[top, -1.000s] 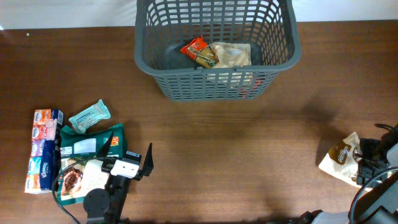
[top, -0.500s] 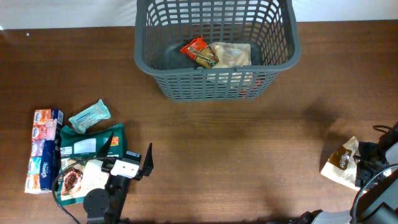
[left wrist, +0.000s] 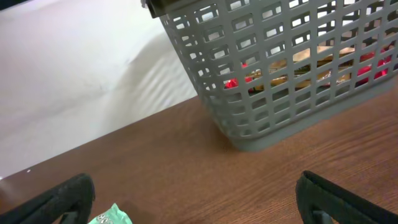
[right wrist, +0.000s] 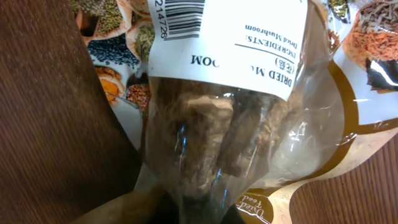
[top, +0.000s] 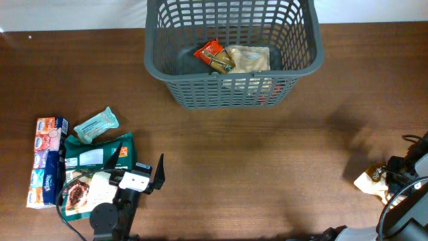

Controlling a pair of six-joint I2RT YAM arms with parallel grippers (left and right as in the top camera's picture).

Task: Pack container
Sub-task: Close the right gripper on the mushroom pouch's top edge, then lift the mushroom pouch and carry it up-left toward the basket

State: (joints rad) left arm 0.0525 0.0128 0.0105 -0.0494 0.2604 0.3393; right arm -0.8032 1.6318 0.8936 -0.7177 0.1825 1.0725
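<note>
The dried mushroom pouch [right wrist: 230,124] sits right at the tip of the right gripper [top: 386,177], whose jaws are pinched shut on it. The clear film bunches and creases toward the bottom of the wrist view. The fingertips themselves are hidden behind the plastic, so exactly how much film they have caught is probably a thin fold rather than the body. It looks light and crackly: soft, glossy film around loose, brittle dried pieces. A firm squeeze on the middle would likely crush the contents, and the slick film could slide out of a shallow pinch. The sealed edge or a gathered fold is the better hold, and it should be carried slowly because the pouch will flop below the jaws.

The container [top: 227,90] stands well away from that gripper, far ahead and across to its left, at the back edge of the table [top: 267,154]. It is stiff and open-topped, with high slotted walls, so the pouch must go over the rim and can simply drop in. A red snack packet [top: 212,53] and a pale pouch [top: 249,59] already lie inside, touching each other.

The left gripper [top: 137,164] is spread wide with nothing between its jaws, poised over a printed food packet [top: 83,194]. Just ahead of it lies a teal wrapped bar [top: 96,125], and to its left is a multi-pack carton [top: 47,161].
</note>
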